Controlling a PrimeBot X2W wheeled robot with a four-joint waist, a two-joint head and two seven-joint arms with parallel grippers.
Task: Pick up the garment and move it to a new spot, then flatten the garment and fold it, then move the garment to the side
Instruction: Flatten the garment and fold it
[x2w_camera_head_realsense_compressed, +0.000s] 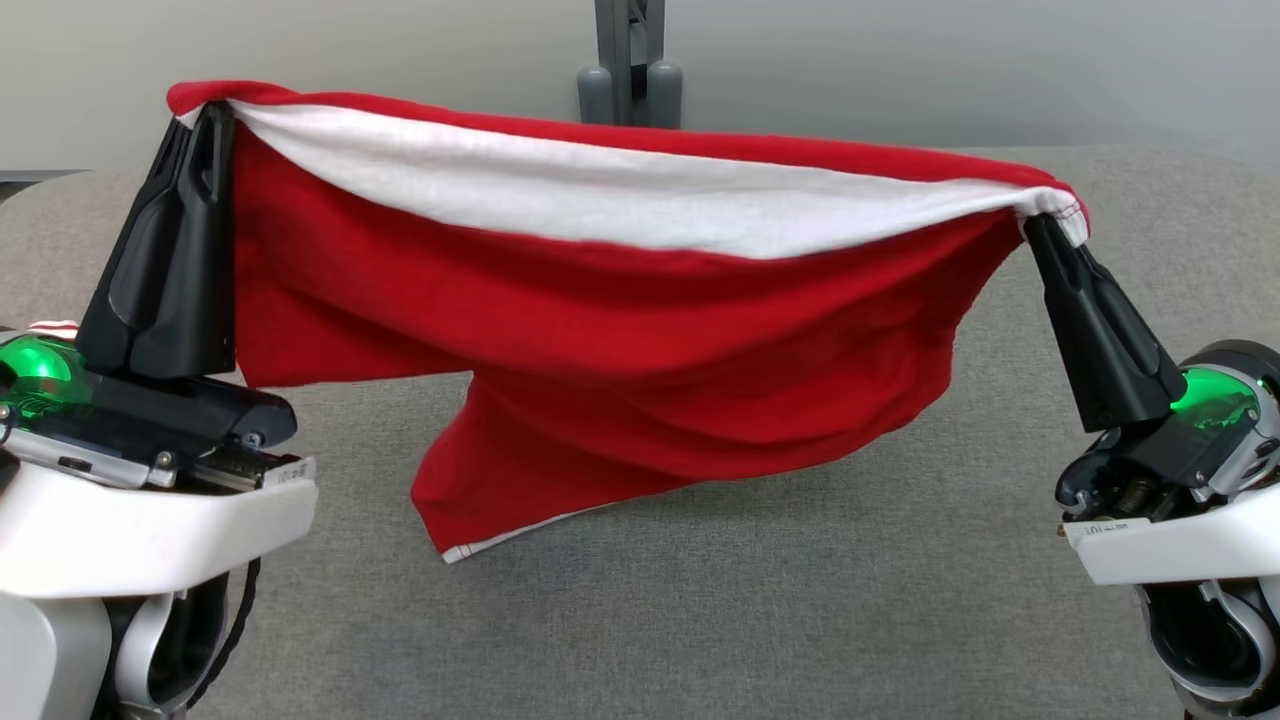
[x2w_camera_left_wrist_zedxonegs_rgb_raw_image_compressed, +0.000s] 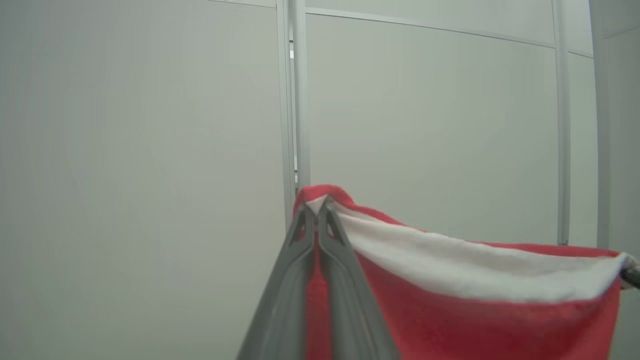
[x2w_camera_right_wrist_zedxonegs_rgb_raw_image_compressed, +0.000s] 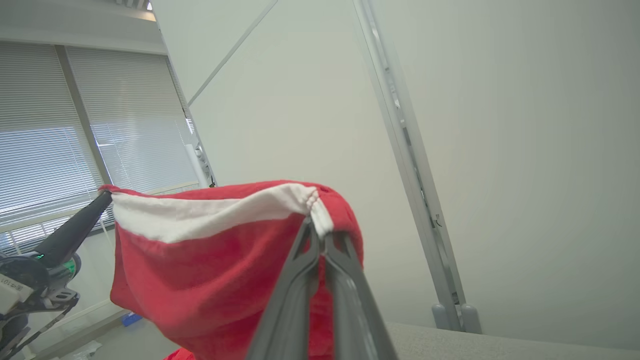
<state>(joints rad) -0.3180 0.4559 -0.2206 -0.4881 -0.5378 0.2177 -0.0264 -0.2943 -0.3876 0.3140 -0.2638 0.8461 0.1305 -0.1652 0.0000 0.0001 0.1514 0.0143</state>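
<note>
Grey woven cloth covers the wide tabletop before us. Behind it rises a pale panelled wall, with a grey metal post on two rounded feet at the table's far edge. In the right wrist view we also see a window with white slatted blinds off to one side. Between us and the post hangs the red cloth garment with a white inner layer, which screens the middle of the far tabletop.

The post's top is cut off by the upper edge of the head view, and both wrist views lose the garment's lower part at their bottom edges. A small red-and-white striped scrap beside the left wrist is too little for us to make out. We cannot tell whether the garment's lowest corner, with its white hem, touches the tabletop.

The left gripper is pinched tight on the garment's upper left corner. The right gripper is pinched tight on the upper right corner, lower in the head view. The garment spans the air between them above the tabletop, its top edge sagging slightly and its body drooping below both pairs of fingertips.
</note>
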